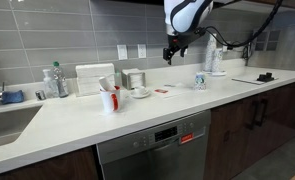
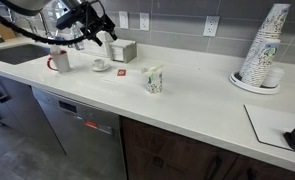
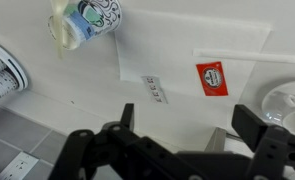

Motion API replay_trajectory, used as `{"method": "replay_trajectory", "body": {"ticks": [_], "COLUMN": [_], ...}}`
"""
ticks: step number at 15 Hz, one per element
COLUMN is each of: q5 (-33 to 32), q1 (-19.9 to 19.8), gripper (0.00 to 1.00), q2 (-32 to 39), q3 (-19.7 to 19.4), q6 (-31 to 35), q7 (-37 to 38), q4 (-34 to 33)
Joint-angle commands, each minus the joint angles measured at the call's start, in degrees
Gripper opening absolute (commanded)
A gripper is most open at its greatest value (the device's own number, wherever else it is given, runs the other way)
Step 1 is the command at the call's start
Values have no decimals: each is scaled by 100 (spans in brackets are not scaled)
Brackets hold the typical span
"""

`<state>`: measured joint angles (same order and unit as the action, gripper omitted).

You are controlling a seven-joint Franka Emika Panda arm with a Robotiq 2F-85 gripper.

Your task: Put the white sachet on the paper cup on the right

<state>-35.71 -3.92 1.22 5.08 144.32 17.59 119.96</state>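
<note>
In the wrist view a narrow white sachet with small print lies flat on the white counter, next to a red sachet. A printed paper cup stands beyond them, and it also shows in both exterior views. My gripper is open and empty, with its fingers spread on either side of the sachets. In both exterior views it hangs well above the counter. The white sachet shows as a small pale strip in the first exterior view.
A white saucer with a small cup and a mug with a red handle stand near the sachets. A napkin box is by the wall. A tall stack of paper cups is on a plate at the counter's far end. A sink is at the other end.
</note>
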Motion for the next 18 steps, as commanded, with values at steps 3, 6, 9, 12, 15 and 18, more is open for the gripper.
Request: {"method": "replay_trajectory", "body": {"ticks": [3,6,9,12,15,18], "q5": [26,-539,-1080,-1431,-1608,-1583], "q1": [183,196,194,209,271,337], "gripper": [100,100,100,100,100,100], "q2": [-3,243,648,1164,1721,2256], "q3": [-186,-264,-438,-641,-816,-965], "q6": [-6,-124,-29,379,652,856], "q7": [-28,340,446,335,299,248], "q4": [-6,-228,-510,-831,-1241,-1664]}}
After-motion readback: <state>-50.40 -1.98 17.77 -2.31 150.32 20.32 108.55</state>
